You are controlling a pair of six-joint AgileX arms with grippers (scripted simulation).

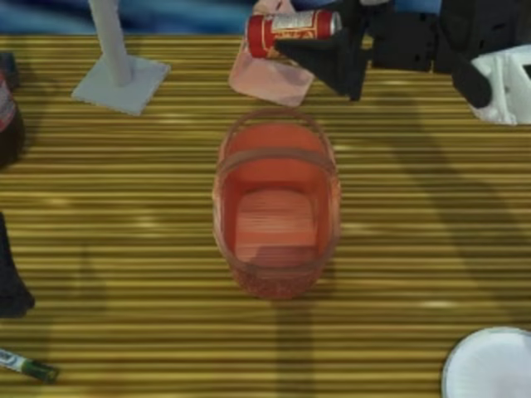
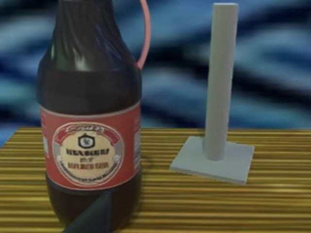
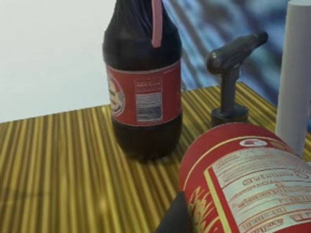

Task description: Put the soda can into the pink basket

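The red soda can (image 1: 290,29) with its white label panel lies sideways in the air at the far side of the table, my right gripper (image 1: 328,37) shut on it. Up close in the right wrist view the soda can (image 3: 243,179) fills the corner, with a dark fingertip (image 3: 177,218) against it. The salmon-pink basket (image 1: 249,178) stands in the middle of the table, nearer than the can and apart from it, its inside bare and its hoop handle (image 1: 278,157) arching across. My left arm (image 1: 10,286) is parked at the left edge, one finger (image 2: 92,216) showing far off to the side.
A flat pale-pink phone stand (image 1: 270,79) lies below the can. A white post on a square base (image 1: 120,75) stands at the far left. A dark bottle with a red label (image 1: 7,116) stands at the left edge. A marker (image 1: 25,365) lies front left and a white plate (image 1: 489,365) front right.
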